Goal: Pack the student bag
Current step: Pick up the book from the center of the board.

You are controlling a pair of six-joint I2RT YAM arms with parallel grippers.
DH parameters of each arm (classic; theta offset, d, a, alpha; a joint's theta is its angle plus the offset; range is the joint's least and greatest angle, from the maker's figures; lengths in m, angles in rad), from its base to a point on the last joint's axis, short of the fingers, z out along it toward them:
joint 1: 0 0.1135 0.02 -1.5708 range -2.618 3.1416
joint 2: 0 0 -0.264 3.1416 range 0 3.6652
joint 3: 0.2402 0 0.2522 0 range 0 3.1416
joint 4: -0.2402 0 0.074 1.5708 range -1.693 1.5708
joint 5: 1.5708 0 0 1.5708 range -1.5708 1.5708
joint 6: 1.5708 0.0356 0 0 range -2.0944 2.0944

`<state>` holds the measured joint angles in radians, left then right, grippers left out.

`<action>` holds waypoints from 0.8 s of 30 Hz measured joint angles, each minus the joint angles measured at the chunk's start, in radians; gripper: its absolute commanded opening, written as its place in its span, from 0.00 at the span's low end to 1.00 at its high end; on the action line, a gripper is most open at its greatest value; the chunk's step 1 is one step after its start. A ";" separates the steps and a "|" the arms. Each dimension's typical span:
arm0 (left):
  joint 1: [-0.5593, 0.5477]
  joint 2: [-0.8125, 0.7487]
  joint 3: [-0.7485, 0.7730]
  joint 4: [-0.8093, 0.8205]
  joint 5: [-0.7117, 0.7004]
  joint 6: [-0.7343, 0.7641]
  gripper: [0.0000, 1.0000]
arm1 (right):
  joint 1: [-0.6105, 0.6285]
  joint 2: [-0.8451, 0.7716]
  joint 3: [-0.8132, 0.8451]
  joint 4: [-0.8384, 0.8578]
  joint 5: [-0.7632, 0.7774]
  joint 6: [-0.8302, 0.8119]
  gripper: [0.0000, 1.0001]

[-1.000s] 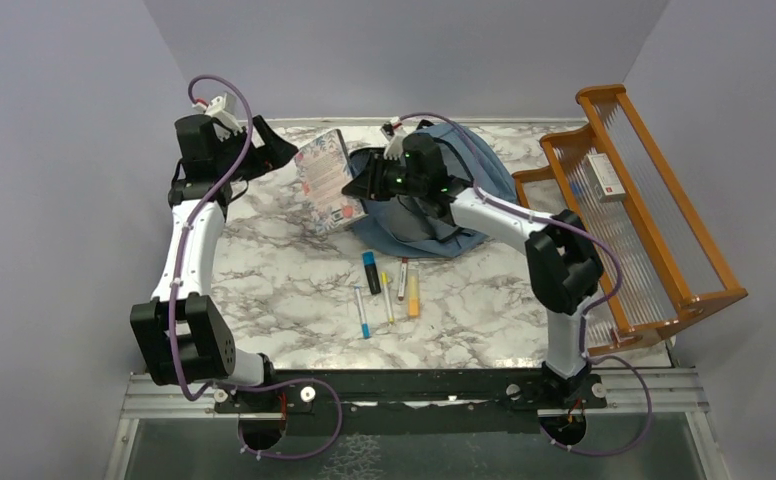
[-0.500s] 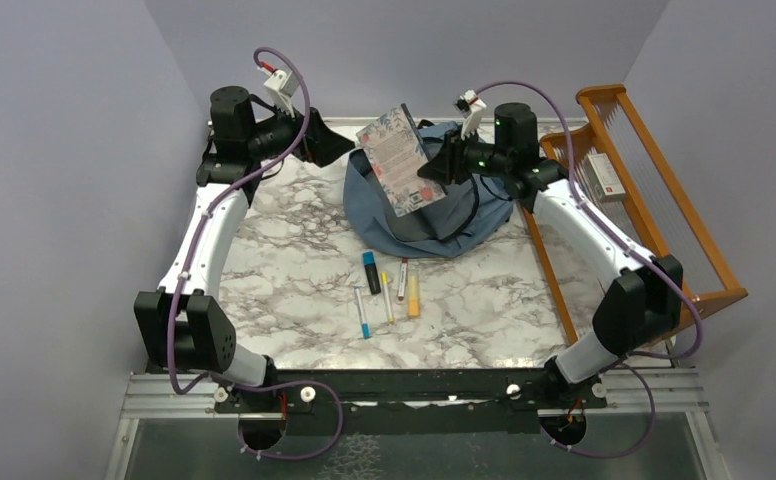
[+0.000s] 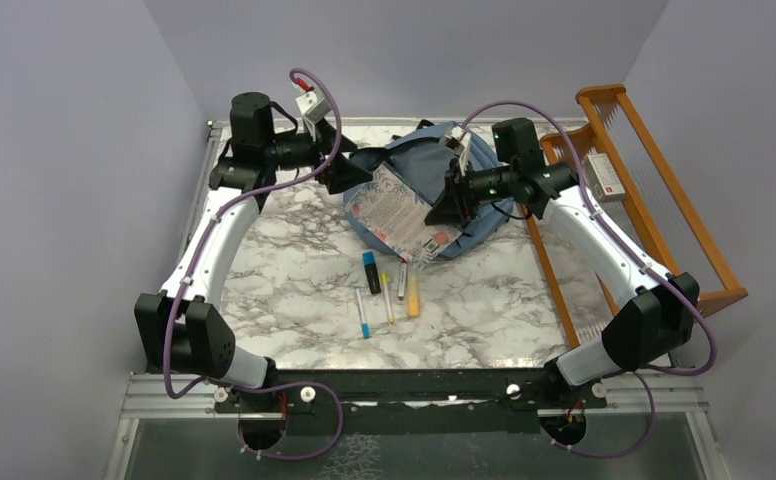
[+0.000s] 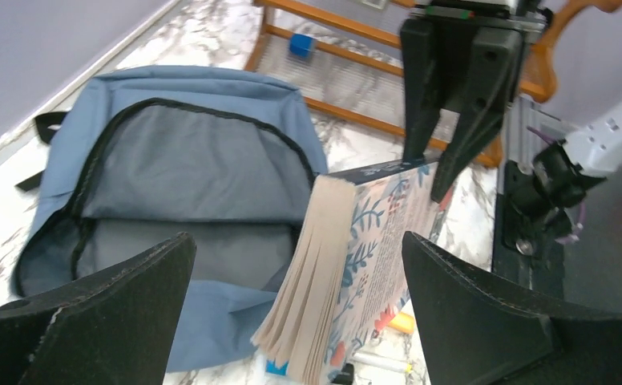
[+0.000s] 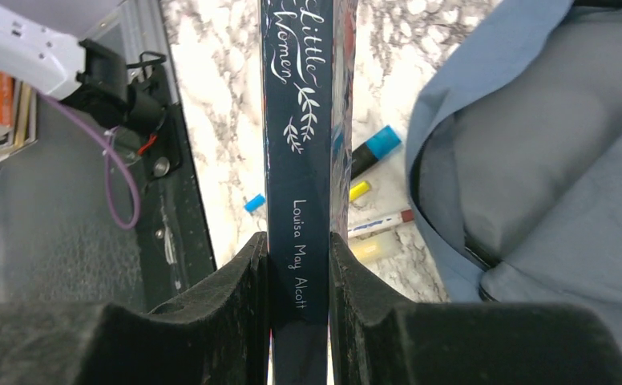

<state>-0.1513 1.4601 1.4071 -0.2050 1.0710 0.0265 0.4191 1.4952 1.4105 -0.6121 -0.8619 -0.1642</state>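
The dusty-blue student bag [image 3: 464, 160] lies at the back middle of the table, its zip open on a grey lining [image 4: 187, 176]. My right gripper [image 3: 444, 205] is shut on the dark spine of a floral-covered book [image 3: 399, 212] and holds it tilted over the bag's front left edge. The spine [image 5: 300, 144] shows between my fingers [image 5: 240, 309], with the bag [image 5: 548, 152] to the right. My left gripper [image 3: 349, 175] is open and empty at the bag's left side. In the left wrist view the book's page edges [image 4: 316, 273] hang ahead of it, between its spread fingers.
Several pens and highlighters [image 3: 389, 285] lie on the marble table in front of the bag, also in the right wrist view [image 5: 372, 192]. An orange wooden rack [image 3: 664, 215] with a white box [image 3: 604, 175] stands along the right edge. Grey walls close in the back and sides.
My right gripper has carried the book from left of the bag to over it, then moved it towards the bag's front. My left gripper has moved right, up to the bag.
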 measured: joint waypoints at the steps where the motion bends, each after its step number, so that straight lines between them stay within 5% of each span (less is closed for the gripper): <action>1: -0.007 -0.007 -0.006 -0.005 0.010 0.010 0.98 | 0.000 0.000 0.000 -0.008 -0.018 -0.014 0.00; 10: -0.066 -0.043 -0.031 -0.034 0.079 0.058 0.87 | 0.000 -0.019 -0.015 -0.014 -0.134 -0.065 0.01; 16: -0.103 -0.052 -0.073 -0.071 0.087 0.073 0.71 | 0.000 -0.026 -0.012 -0.017 -0.200 -0.113 0.00; 24: -0.130 -0.108 -0.157 -0.097 0.107 0.056 0.60 | 0.000 0.050 0.149 -0.219 -0.218 -0.313 0.01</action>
<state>-0.2810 1.3521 1.2499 -0.3023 1.1782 0.0830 0.4191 1.5452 1.5593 -0.8310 -1.0801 -0.4774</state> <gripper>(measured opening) 0.605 0.307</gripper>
